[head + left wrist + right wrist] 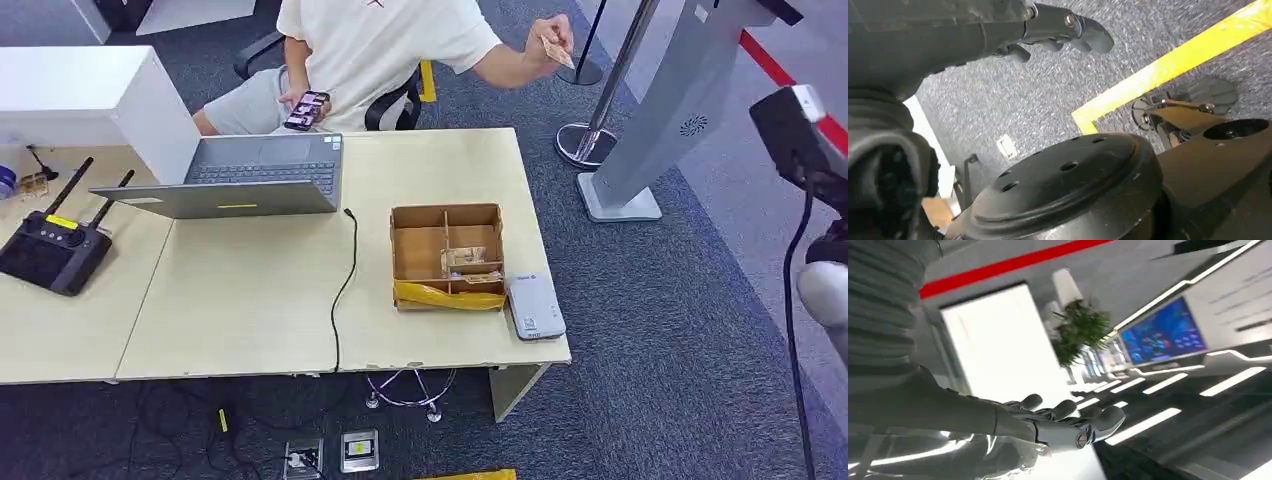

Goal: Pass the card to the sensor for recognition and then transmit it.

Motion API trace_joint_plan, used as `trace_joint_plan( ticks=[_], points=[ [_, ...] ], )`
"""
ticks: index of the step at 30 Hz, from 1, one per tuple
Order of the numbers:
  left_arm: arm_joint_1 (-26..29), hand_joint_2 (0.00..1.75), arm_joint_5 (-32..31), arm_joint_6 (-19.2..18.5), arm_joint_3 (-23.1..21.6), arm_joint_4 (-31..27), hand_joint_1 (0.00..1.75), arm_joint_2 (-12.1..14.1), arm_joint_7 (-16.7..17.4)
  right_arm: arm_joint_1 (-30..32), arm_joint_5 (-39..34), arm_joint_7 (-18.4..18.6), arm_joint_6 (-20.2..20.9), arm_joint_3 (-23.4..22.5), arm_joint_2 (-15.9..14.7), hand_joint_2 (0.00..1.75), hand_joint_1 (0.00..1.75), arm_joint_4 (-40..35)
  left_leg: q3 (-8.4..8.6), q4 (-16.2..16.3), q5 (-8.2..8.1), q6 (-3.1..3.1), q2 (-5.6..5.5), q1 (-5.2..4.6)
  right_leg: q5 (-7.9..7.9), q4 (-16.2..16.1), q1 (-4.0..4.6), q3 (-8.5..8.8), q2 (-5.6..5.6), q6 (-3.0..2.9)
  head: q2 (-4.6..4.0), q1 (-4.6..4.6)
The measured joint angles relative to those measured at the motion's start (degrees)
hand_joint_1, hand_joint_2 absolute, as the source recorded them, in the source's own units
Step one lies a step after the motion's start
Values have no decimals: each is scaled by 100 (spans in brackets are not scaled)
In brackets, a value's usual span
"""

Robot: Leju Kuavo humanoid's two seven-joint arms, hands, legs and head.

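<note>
Card (557, 51) is pinched in a seated person's raised hand (553, 38), beyond the surface's far right corner, well apart from both robot hands. Left hand (1048, 30) hangs over grey carpet, fingers (1093, 35) extended and holding nothing. On the surface (250, 300), from left: a controller (50, 250), a laptop (235, 178), a divided cardboard box (447, 257), and a grey sensor (535, 307) at the right edge. Right hand (1063, 422) is raised, its fingers (1108, 417) spread and bare.

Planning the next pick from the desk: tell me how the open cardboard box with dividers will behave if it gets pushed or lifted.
The cardboard box looks thin-walled and holds little, so it is probably light and would slide on the smooth desk rather than tip, being low and wide. Its walls may flex under a squeeze. Pushed rightward, it would likely shove the white card reader beside it.
</note>
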Motion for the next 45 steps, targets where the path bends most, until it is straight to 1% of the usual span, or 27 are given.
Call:
trace_joint_plan(
  ticks=[2, 4, 7, 11, 15, 19, 26, 28, 30, 37, 43, 44, 45],
  points=[
    [-22, 0, -28, 2, 0, 0, 0, 0, 37, -370, 232, -214, 116, 531, 149, 175, 0, -13, -7, -1, 0, -1, 5, 3, 0, 1, 2, 0, 3, 0, 0, -2],
    [-42, 0, -30, 2, 0, -4, 0, -2, 50, -677, 393, -295, 188, 1065, 346, 175, 0, -13, 4, -1, 0, -2, 6, 6, 1, 1, 6, -2, 3, -2, 0, 0],
    [-56, 0, -20, 2, 0, -33, 0, -2, 52, -932, 369, -435, 116, 1737, 676, 175, 0, -6, -1, -1, 4, -7, -15, 12, 0, 1, 11, -1, -11, -2, 0, 2],
    [-60, 0, -2, 0, 0, -35, 0, -2, 101, -1119, 463, -599, 2, 2405, 1129, 175, 0, 26, 0, -1, 4, -8, -10, 12, 1, 1, 11, -3, -8, -4, 0, 0],
    [-64, 0, 55, 2, 0, -55, 0, -2, 111, -1217, 542, -686, -5, 2889, 1493, 175, 0, 140, -1, -1, 5, -8, -12, 12, 1, 1, 11, -3, -8, -4, 0, 2],
    [-62, 0, 64, 2, 0, -64, 0, 0, 111, -1305, 544, -728, -5, 3168, 1739, 175, 0, 302, 0, 0, 5, -7, -12, 11, 1, 0, 10, -3, -8, -4, 0, 0],
    [-62, 0, 64, 0, 0, -63, 0, 0, 114, -1315, 544, -737, -7, 3195, 1760, 175, 0, 322, 0, 0, 5, -8, -12, 11, 1, 0, 10, -4, -8, -4, 0, 0],
    [-62, 0, 75, 0, 0, -66, 0, -2, 111, -1329, 537, -776, -15, 3319, 1853, 175, 0, 409, 0, 0, 4, -7, -11, 11, 1, -1, 10, -4, -8, -4, 0, 2],
    [-65, 0, 35, 0, 0, -85, 0, -2, 160, -1344, 531, -780, -20, 3571, 2002, 175, 0, 636, 2, 1, 4, -8, -10, 11, 1, -1, 11, -5, -8, -5, 0, 2],
    [-65, 0, 46, 0, -2, -136, 0, -2, 221, -1348, 529, -778, -2, 3697, 2043, 175, 0, 791, 4, 1, 4, -8, -6, 11, 2, -1, 10, -6, -6, -5, 0, 2],
    [-65, 0, 61, 0, -2, -164, 0, -2, 232, -1348, 515, -778, 2, 3710, 2048, 175, 2, 883, 5, 1, 4, -8, -5, 11, 2, -1, 11, -6, -4, -5, 0, 0],
    [-65, 0, 66, 0, -4, -168, 0, 0, 234, -1348, 507, -778, 2, 3710, 2048, 175, 152, 907, 5, 1, 4, -8, -5, 11, 2, -1, 11, -6, -3, -5, 0, 2],
    [-65, 0, 77, 2, -4, -177, 0, -2, 234, -1347, 478, -780, 2, 3710, 2050, 175, 175, 920, 5, 1, 4, -8, -5, 11, 2, -1, 11, -6, -3, -5, 0, 0]
  ],
)
